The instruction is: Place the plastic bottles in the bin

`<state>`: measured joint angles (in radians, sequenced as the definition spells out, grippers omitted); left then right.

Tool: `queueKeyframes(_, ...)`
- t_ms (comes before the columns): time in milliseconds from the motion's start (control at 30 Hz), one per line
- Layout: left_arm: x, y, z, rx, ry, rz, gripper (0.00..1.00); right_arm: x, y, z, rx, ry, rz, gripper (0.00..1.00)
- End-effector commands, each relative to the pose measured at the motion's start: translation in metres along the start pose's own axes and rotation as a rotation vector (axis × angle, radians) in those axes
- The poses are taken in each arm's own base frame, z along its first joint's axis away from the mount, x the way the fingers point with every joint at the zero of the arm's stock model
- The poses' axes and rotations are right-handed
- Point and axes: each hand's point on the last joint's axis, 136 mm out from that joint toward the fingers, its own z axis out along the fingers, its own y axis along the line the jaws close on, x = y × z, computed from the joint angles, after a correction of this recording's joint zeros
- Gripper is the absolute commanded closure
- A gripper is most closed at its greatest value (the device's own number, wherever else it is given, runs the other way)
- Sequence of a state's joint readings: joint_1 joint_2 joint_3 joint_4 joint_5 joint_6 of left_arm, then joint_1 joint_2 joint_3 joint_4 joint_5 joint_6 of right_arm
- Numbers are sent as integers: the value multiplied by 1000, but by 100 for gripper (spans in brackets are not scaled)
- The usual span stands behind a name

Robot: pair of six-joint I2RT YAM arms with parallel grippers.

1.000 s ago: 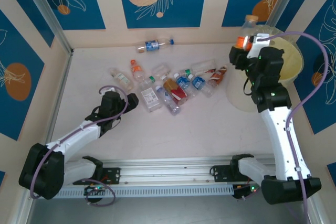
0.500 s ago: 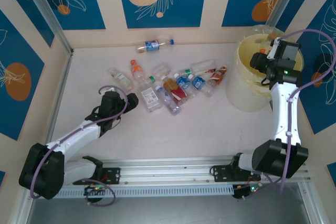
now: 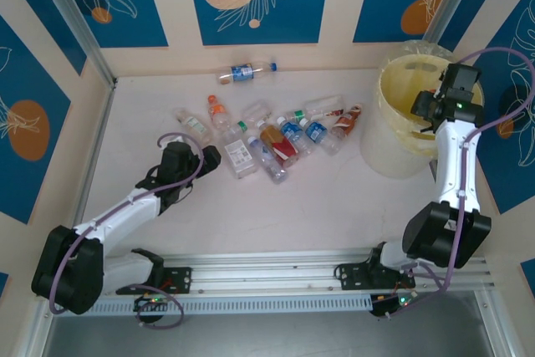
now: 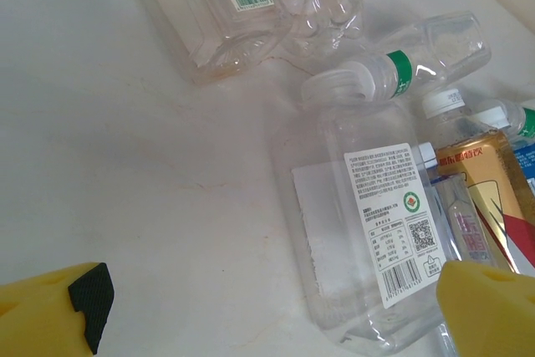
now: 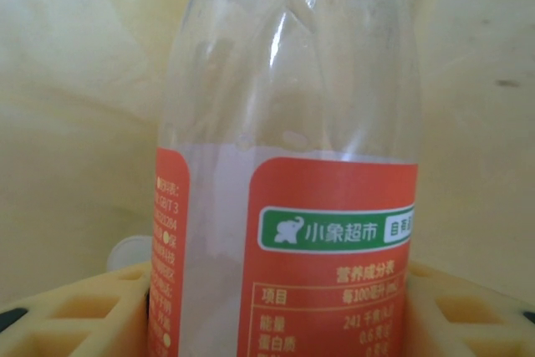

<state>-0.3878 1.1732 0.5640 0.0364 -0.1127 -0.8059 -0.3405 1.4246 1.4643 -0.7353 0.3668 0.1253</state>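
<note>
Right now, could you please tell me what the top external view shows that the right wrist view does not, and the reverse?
The top external view adds the loose bottles lying on the table, the open left gripper near them, and the outside wall of the bin. The right wrist view adds the orange-labelled bottle, upright and between the right gripper's opening fingers, with its label print legible. Both share the right gripper at the bin's opening and the bin's pale-yellow inner wall.

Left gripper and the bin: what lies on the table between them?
The top external view shows the scattered plastic bottles lying between the open left gripper and the bin, with a narrow bare strip of table just before the bin.
</note>
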Motion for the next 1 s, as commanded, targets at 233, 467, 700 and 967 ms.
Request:
queueKeyframes(233, -5, 8, 1, -31, -7, -20, 0, 6, 3, 3, 78, 50, -9, 22)
queueKeyframes(467, -7, 13, 0, -47, -11, -19, 0, -6, 9, -17, 78, -4, 38, 11)
queueKeyframes(700, -10, 18, -1, -75, -5, -21, 0, -19, 31, -55, -33, -104, 65, 6)
queueKeyframes(967, -14, 16, 1, -86, 12, -18, 0, -32, 72, -121, -286, -288, 72, 1)
